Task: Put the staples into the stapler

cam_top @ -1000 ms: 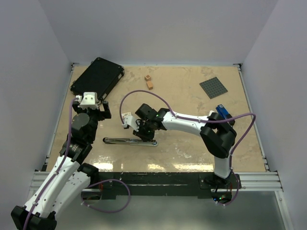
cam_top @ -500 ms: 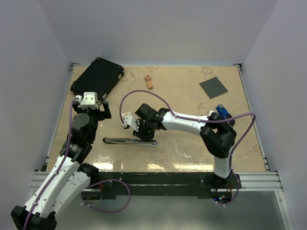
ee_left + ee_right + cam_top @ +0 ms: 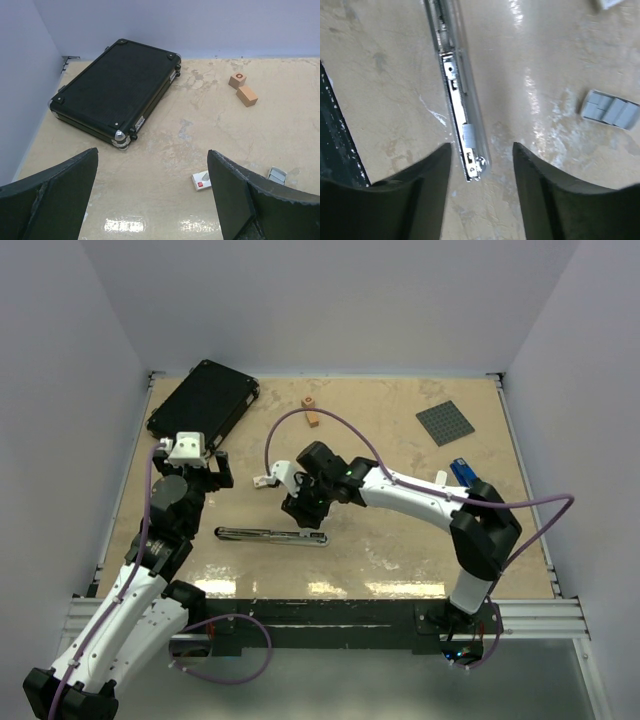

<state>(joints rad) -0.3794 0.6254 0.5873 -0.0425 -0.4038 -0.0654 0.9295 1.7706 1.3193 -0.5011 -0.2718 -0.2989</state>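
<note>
Lifting off the stapler (image 3: 270, 535), the right gripper (image 3: 482, 152) now hangs a little higher and farther back than half a second ago. Its jaws are wide and empty, straddling the stapler's end from above. The stapler itself has not moved: it lies opened flat near the front edge of the table (image 3: 400, 450), a short strip of staples in its channel. The other staples (image 3: 610, 109) lie apart on the table. The left gripper (image 3: 150, 200) hovers wide and empty near the black case (image 3: 115, 90). The strip has just been released, and seating it in the channel seems next.
</note>
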